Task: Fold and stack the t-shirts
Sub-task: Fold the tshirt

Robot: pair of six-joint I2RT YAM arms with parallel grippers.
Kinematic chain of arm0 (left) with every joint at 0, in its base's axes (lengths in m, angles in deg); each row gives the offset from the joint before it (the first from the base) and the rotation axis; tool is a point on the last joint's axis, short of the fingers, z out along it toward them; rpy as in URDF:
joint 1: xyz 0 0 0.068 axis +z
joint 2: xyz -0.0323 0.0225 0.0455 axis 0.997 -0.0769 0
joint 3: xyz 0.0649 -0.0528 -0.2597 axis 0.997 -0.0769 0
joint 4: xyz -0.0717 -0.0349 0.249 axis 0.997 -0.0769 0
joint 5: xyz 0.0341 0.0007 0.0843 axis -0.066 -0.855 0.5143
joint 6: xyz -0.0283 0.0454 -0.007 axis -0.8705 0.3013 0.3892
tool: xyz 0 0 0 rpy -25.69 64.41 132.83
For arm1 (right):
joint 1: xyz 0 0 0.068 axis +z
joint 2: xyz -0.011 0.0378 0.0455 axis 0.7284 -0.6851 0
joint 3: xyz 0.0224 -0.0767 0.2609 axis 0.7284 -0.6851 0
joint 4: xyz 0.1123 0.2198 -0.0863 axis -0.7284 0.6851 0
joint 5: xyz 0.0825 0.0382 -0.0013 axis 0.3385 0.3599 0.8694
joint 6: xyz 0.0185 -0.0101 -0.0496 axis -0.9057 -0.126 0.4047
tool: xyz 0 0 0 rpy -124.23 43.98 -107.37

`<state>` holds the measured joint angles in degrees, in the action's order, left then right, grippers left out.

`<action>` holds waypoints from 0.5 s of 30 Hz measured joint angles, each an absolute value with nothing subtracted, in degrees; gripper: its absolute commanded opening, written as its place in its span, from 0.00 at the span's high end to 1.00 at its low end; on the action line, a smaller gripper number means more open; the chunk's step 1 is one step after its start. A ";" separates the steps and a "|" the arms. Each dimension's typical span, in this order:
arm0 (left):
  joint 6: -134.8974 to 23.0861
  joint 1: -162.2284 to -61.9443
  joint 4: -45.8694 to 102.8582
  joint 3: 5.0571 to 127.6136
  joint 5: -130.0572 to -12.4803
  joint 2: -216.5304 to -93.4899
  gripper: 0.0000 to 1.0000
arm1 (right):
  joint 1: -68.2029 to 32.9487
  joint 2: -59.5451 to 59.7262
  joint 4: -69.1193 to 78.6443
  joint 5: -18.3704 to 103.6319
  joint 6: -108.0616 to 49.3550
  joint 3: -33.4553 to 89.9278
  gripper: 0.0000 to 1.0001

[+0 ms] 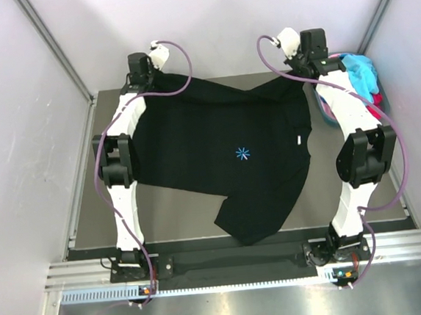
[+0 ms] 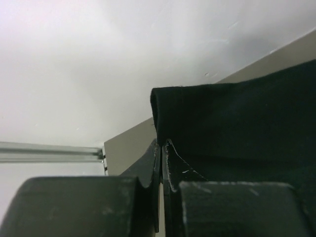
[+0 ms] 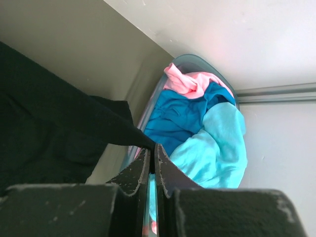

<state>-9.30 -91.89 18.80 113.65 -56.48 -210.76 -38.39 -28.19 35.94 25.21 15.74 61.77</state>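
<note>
A black t-shirt (image 1: pixel 225 156) with a small blue star print lies spread over the grey table, one sleeve reaching toward the near edge. My left gripper (image 1: pixel 147 80) is at the far left corner, shut on the shirt's edge (image 2: pixel 207 123), which shows as a folded black hem above the fingertips. My right gripper (image 1: pixel 300 72) is at the far right, shut on a corner of the same black shirt (image 3: pixel 74 123), pulled into a point at the fingertips (image 3: pixel 143 160). Both hold the far edge stretched between them.
A blue basket (image 1: pixel 376 91) at the far right holds a pile of pink, blue and turquoise shirts (image 3: pixel 207 128). White walls and metal rails close in the table on three sides. The arm bases stand at the near edge.
</note>
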 measured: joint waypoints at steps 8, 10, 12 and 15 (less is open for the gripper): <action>-10.20 -91.74 19.91 116.90 -57.18 -213.77 1.00 | -38.74 -28.23 36.77 25.14 15.33 61.85 1.00; -10.20 -91.65 20.26 116.38 -57.18 -213.82 1.00 | -38.74 -28.23 36.94 25.14 15.26 61.85 1.00; -10.20 -91.56 21.02 114.87 -57.18 -213.51 1.00 | -38.74 -28.23 37.05 25.14 15.00 61.83 1.00; -10.17 -91.50 22.69 108.25 -57.18 -211.11 1.00 | -38.74 -28.10 37.18 25.17 14.41 61.33 1.00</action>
<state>-10.17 -91.50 22.69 108.25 -57.18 -211.11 -38.74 -28.10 37.18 25.17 14.41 61.33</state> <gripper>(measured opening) 0.018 0.013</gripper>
